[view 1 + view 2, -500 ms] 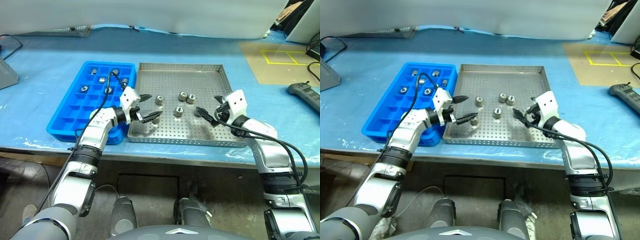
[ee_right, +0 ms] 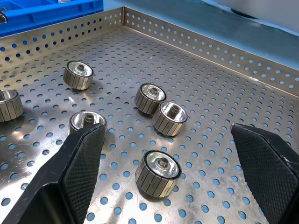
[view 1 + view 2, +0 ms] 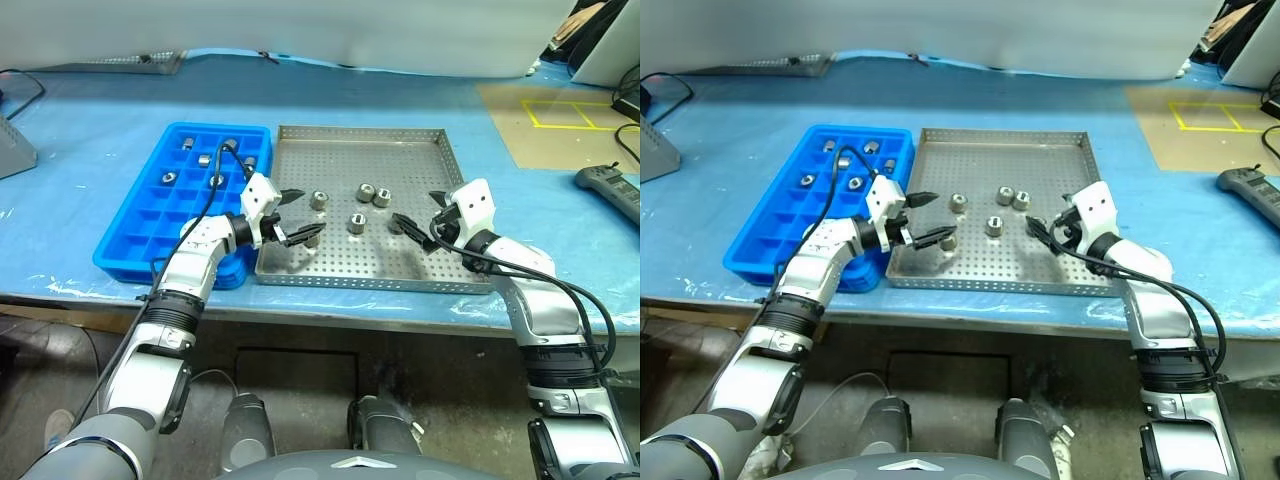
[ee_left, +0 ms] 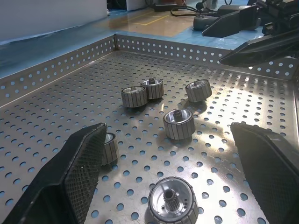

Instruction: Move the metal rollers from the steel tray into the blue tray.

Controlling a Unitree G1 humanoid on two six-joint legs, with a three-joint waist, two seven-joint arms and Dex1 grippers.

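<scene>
where the blue surface (image 3: 90, 130) carries both trays, the steel tray (image 3: 400, 150) sits just right of the blue tray (image 3: 130, 235), their sides nearly touching. over the steel tray's near half, the left pincer (image 3: 297, 215) and right pincer (image 3: 418, 215) hang open and empty, tips facing each other. six rollers (image 3: 356, 222) lie loose on the perforated floor between them, and more rollers rest in the blue tray's far compartments.
</scene>
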